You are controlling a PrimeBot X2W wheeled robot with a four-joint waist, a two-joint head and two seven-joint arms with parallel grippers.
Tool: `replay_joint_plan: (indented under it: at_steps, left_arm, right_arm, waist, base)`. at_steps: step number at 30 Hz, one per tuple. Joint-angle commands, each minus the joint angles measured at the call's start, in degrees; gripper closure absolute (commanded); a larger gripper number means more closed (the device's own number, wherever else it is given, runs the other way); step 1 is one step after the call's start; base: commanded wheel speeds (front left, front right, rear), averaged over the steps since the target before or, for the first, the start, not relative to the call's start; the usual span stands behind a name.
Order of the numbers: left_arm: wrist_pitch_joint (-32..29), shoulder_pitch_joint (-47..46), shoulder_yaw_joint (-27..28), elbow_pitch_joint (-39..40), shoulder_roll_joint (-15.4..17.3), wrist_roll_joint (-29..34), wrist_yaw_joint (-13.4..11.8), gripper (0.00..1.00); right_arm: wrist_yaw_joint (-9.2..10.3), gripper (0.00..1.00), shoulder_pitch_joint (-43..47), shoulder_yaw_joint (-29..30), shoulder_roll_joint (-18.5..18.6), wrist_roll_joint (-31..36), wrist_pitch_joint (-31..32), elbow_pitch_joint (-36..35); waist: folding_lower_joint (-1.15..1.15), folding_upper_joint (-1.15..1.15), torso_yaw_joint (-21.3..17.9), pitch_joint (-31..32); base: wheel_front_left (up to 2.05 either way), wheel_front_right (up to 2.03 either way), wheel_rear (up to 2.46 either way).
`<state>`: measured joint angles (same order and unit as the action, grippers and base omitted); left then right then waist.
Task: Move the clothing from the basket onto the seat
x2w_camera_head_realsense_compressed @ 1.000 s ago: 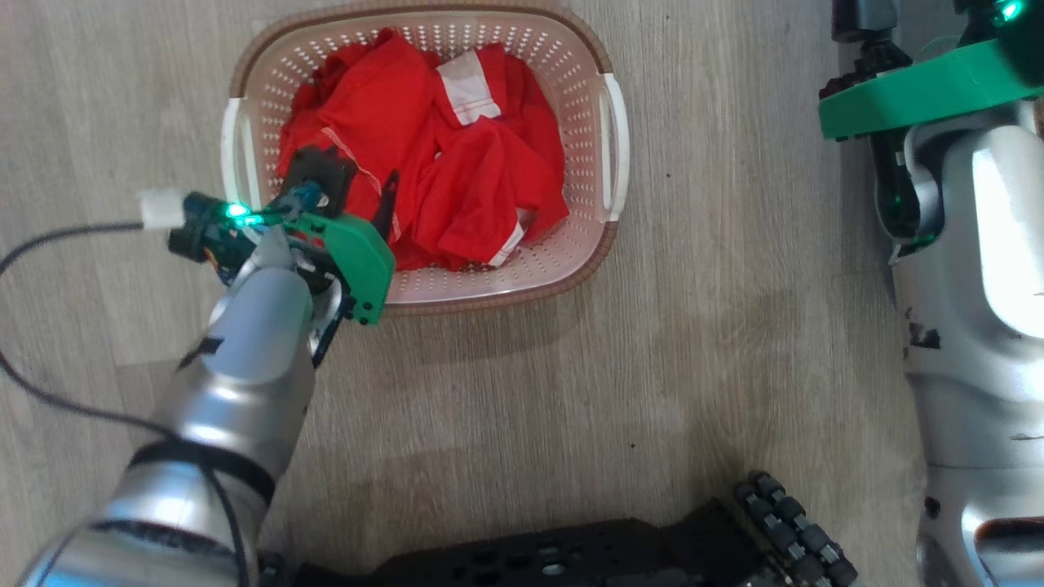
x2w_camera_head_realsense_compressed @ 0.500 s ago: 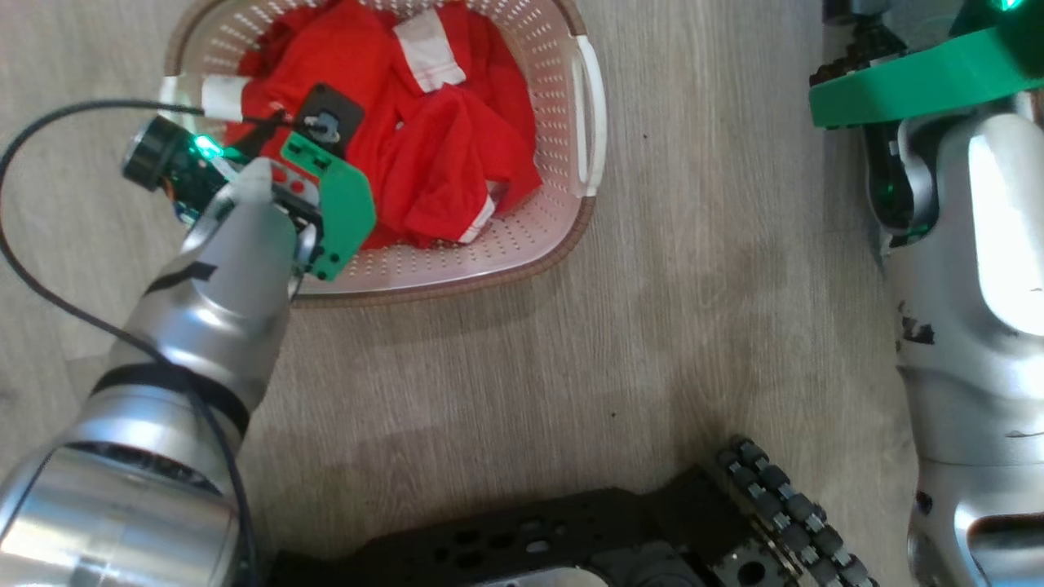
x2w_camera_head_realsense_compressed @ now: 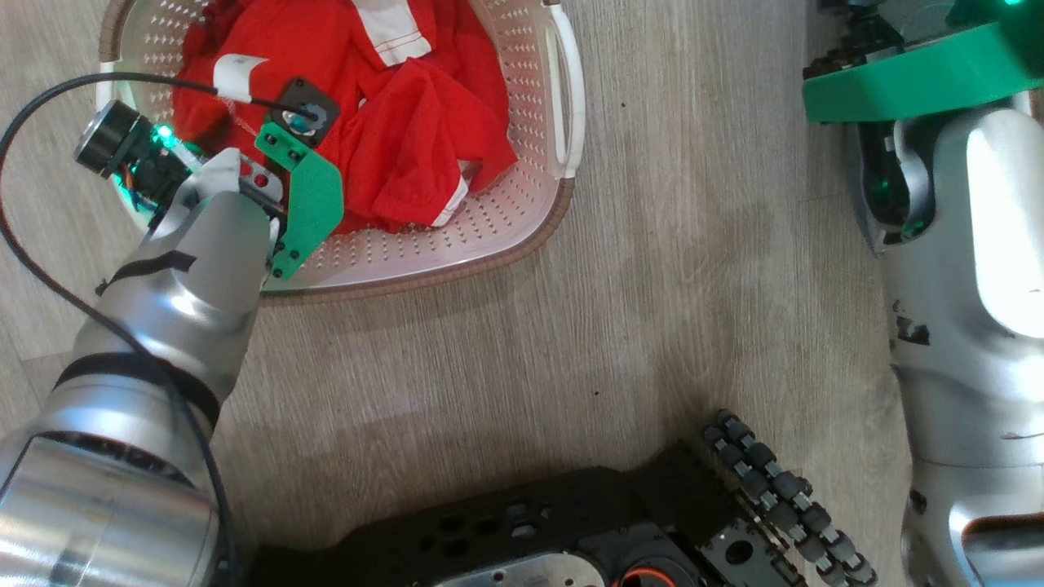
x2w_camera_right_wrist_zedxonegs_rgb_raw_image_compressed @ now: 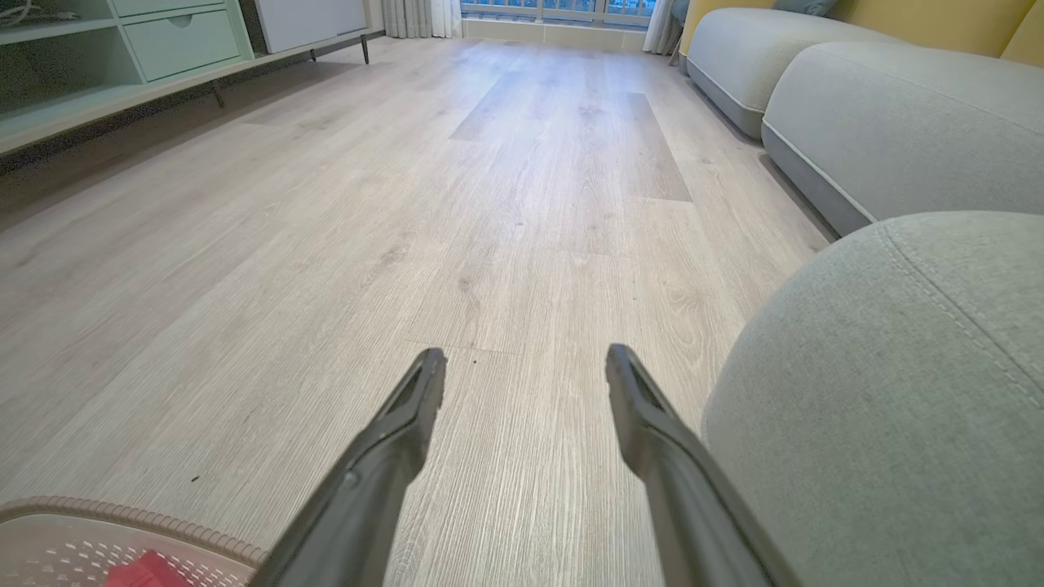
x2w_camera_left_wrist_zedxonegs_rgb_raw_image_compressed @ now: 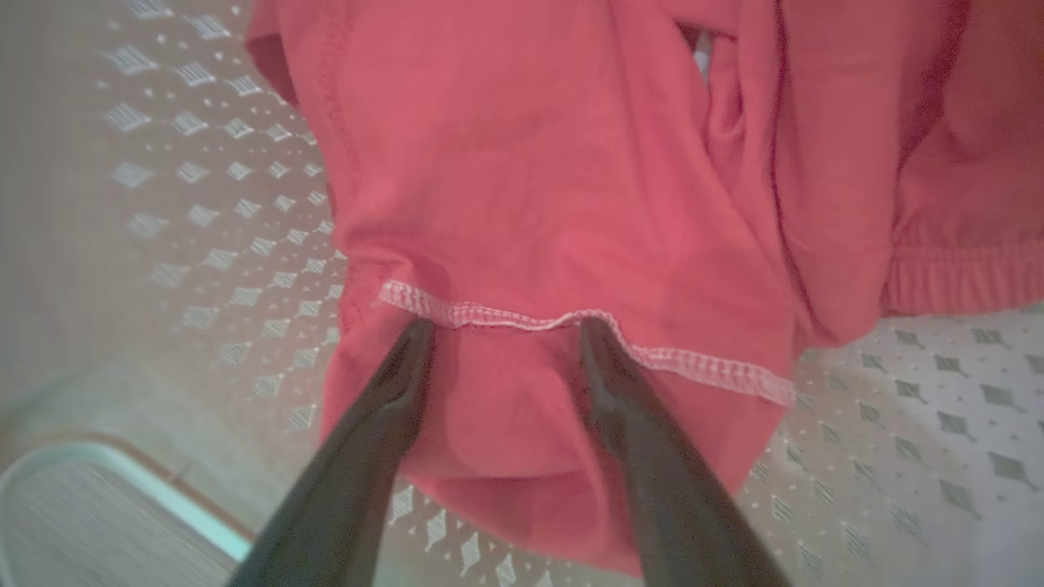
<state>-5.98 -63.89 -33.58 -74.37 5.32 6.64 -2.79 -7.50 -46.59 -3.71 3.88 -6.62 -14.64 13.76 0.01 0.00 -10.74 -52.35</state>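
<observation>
Inside basket (x2w_camera_head_realsense_compressed: pixel 522 220), clothing (x2w_camera_head_realsense_compressed: pixel 391 147) unlifted; left hand (x2w_camera_left_wrist_zedxonegs_rgb_raw_image_compressed: pixel 506 330) wide at its hem, right hand (x2w_camera_right_wrist_zedxonegs_rgb_raw_image_compressed: pixel 526 359) wide, empty; move to seat (x2w_camera_right_wrist_zedxonegs_rgb_raw_image_compressed: pixel 897 391) pending.

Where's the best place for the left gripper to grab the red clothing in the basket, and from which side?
Probably the bunched fold at the white-stitched hem of the clothing, coming down from above by the basket wall. That edge humps up loose, and the open left gripper straddles it.

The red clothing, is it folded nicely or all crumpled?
Crumpled. The clothing lies bunched in uneven folds and wrinkles inside the basket, not stacked flat.
</observation>
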Motion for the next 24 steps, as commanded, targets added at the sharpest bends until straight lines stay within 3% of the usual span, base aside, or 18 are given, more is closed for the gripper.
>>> replay_joint_plan:
  at_steps: [1,8,18,24]
  left_arm:
    - [-0.04,0.05,0.20,0.50,1.09,0.41,-0.41,1.00]
    - [1.09,1.51,0.48,0.46,0.19,-1.43,-0.17,1.00]
    - [13.49,5.49,3.69,0.53,-1.21,-7.68,3.38,1.00]
    - [17.89,6.58,5.28,0.51,-1.92,-11.15,5.61,1.00]
  right_arm:
    - [0.01,0.00,-0.03,-0.63,-0.96,-0.57,-0.36,-2.24]
    - [0.01,0.00,-0.43,-0.81,-0.99,-1.14,-0.36,-2.27]
    - [0.01,0.00,1.51,-0.90,-0.30,-0.77,-0.36,-0.44]
    - [0.01,0.00,4.02,-1.58,0.52,-1.11,-0.36,1.68]
  waist:
    - [-0.01,0.00,0.02,0.09]
    - [-0.01,0.00,0.50,2.30]
    - [-0.01,0.00,3.46,11.14]
    - [-0.01,0.00,5.18,17.91]
  base:
    - [0.00,0.00,0.00]
    - [0.00,0.00,0.00]
    - [0.00,0.00,0.00]
    - [0.00,0.00,0.00]
